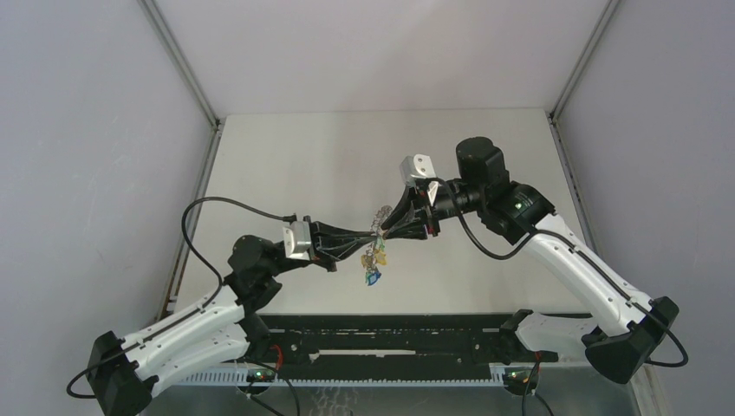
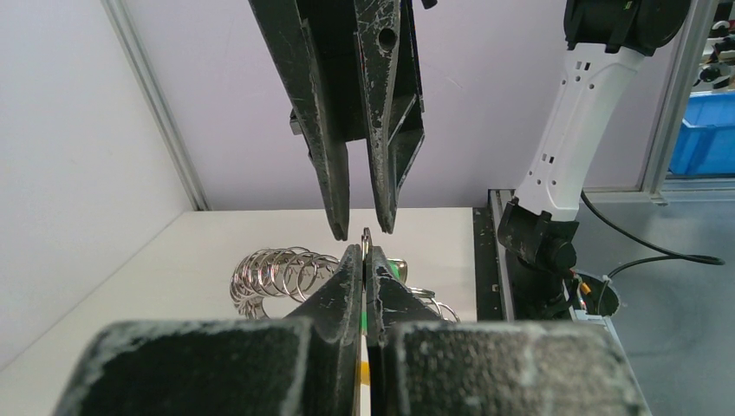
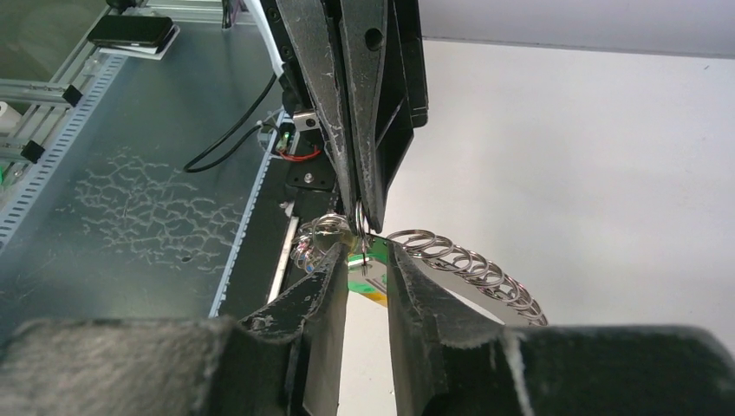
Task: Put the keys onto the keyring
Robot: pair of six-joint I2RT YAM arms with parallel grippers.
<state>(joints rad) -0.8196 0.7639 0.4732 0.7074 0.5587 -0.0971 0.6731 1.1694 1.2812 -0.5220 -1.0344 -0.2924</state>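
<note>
The keyring [image 1: 381,215], a chain of thin silvery rings, hangs in the air above the table's middle, between my two grippers. My left gripper [image 1: 371,236] is shut on one thin ring of it [image 2: 365,236]; the coil of rings [image 2: 277,273] trails off to the left. The keys [image 1: 374,270] dangle below, showing green, blue and yellow. My right gripper [image 3: 366,251] faces the left one, jaws a little apart. A green key head [image 3: 360,276] on a metal plate lies in its gap. Its fingertips [image 2: 340,227] flank the pinched ring without clamping it.
The white table [image 1: 286,165] is walled by grey panels at the left, the back and the right. A black rail [image 1: 390,334] runs along the near edge between the arm bases. A blue bin [image 2: 706,130] stands outside the enclosure.
</note>
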